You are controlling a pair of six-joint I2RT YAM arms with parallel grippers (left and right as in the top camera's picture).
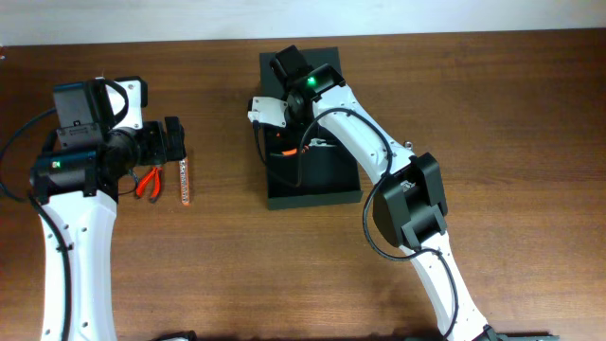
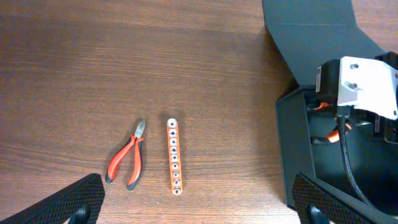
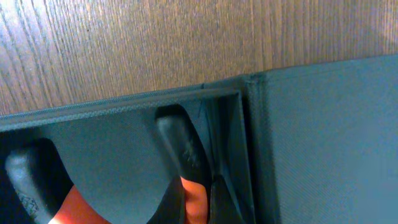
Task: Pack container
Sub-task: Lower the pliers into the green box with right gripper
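The dark container [image 1: 327, 180] stands open at the table's middle, its lid [image 1: 331, 59] laid flat behind it. My right gripper [image 1: 284, 133] reaches down inside it. In the right wrist view its fingers [image 3: 198, 199] are close together round an orange tool [image 3: 194, 190], by the container's inner wall [image 3: 124, 109]. My left gripper [image 1: 173, 142] is open and empty above the table at the left. Its fingers [image 2: 199, 211] are spread wide in the left wrist view. Red-handled pliers [image 2: 127, 162] and an orange strip with holes [image 2: 174, 157] lie below it.
The pliers [image 1: 147, 182] and orange strip [image 1: 186, 180] lie side by side left of the container. The container's left wall [image 2: 292, 143] and the right arm's white wrist [image 2: 367, 84] show in the left wrist view. Bare wood surrounds them.
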